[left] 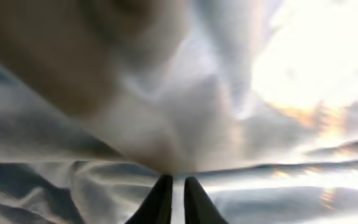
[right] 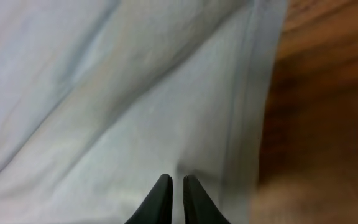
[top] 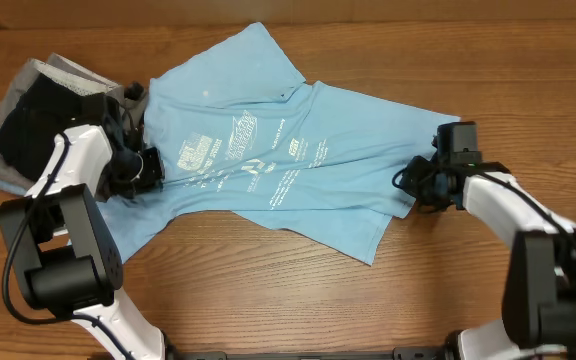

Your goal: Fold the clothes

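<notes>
A large light-blue T-shirt with white lettering lies spread and creased across the wooden table. My left gripper is at the shirt's left edge, jaws nearly together with pale fabric pinched between them. My right gripper is at the shirt's right edge near the hem, jaws nearly together on the light-blue cloth, fingertips just inside the hem. A black garment lies on a grey garment at the far left.
Bare wooden table lies in front of the shirt and to the right of the hem. The black and grey pile sits right behind my left arm.
</notes>
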{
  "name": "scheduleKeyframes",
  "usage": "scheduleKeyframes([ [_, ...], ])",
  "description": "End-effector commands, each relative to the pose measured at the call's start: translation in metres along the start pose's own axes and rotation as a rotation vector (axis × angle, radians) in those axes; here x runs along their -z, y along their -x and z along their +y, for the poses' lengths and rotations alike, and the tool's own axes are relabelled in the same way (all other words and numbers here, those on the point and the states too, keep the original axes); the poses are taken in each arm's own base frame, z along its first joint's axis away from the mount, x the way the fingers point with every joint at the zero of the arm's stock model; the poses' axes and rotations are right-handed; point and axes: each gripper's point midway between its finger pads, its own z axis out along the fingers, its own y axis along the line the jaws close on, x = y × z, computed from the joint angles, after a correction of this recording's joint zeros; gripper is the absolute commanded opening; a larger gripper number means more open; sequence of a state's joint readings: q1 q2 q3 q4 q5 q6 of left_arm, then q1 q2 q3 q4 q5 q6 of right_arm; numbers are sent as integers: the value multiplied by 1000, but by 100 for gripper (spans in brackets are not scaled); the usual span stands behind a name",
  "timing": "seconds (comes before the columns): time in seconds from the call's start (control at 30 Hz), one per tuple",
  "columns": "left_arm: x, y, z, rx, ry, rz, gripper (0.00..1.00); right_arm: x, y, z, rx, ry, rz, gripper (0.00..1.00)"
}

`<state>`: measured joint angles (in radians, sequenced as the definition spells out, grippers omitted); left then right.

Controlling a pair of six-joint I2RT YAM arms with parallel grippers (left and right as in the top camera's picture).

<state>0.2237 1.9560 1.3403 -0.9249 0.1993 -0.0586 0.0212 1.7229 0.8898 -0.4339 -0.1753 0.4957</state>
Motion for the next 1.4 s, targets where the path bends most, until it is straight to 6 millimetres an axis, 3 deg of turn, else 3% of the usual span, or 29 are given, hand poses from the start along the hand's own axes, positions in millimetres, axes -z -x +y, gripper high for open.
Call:
scheduleKeyframes([
  [0.0,50,22,-25,-87,-73,-128,18,-27,-5,-7,-53,-17,35,11],
  [0.07,65,24,-29,-104,-79,-148,21,-41,-4,-12,-88,-26,32,10],
  [0.17,93,21,-43,-123,-134,-175,25,-61,28,-20,-191,-35,-76,10],
  [0.33,122,13,-63,-153,-200,-203,27,-56,119,-22,-301,25,-204,8],
  [0.47,128,5,-71,-180,-198,-198,27,-22,189,-8,-252,101,-308,8],
  [0.6,125,2,-80,-206,-196,-188,28,24,239,13,-132,168,-387,9],
  [0.63,125,2,-83,-214,-195,-190,28,37,245,20,-99,191,-380,18],
  [0.7,124,2,-86,-224,-194,-193,29,63,249,32,-44,235,-344,46],
  [0.8,123,2,-88,-238,-176,-193,31,98,235,47,-1,295,-254,55],
  [0.9,121,0,-90,-266,-156,-189,32,126,207,50,-13,285,-145,54],
  [1.0,120,-1,-92,-286,-143,-188,32,139,167,41,-68,230,-15,49],
  [1.13,119,0,-90,-287,-128,-188,33,132,104,27,-113,94,209,42],
  [1.17,119,0,-90,-288,-126,-189,34,129,91,27,-105,82,252,36],
  [1.23,119,0,-90,-294,-126,-189,35,121,64,28,-73,53,344,34],
  [1.37,119,0,-90,-298,-125,-189,35,98,7,29,-21,-19,507,7],
])
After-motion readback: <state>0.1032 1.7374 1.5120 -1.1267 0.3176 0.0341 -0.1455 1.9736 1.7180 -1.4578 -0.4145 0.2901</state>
